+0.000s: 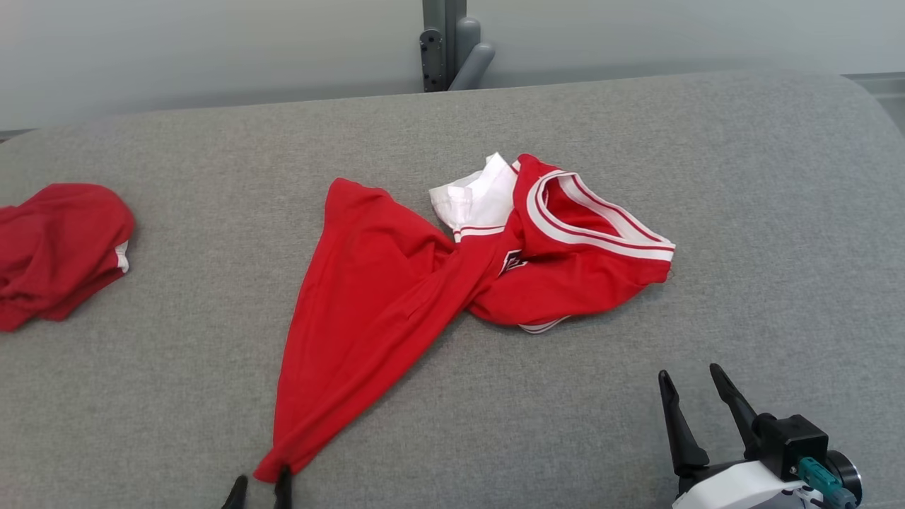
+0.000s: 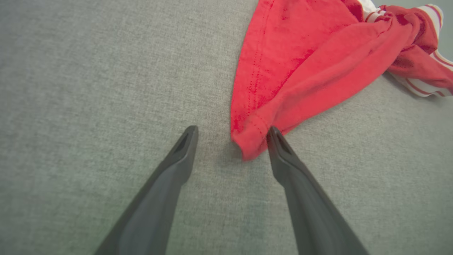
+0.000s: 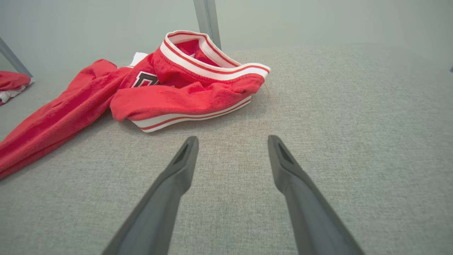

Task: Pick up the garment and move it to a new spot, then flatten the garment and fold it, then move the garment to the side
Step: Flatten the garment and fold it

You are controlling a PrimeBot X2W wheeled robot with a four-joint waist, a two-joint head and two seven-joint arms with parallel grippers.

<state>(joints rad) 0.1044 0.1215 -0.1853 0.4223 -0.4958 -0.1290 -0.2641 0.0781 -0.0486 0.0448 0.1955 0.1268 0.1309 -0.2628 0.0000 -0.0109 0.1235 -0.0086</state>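
Grey surface (image 1: pixel 707 141), crumpled red garment (image 1: pixel 368 297)

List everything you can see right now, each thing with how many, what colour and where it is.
jersey: one, red with white striped trim, crumpled mid-surface, one corner stretched toward the near edge
second garment: one, red, bunched at the left edge
surface: one, grey fabric, under both garments
post: one, grey, behind the far edge
left tool: one, dark fingers, open, either side of the jersey's near corner
right tool: one, dark fingers, open, over bare surface, lower right
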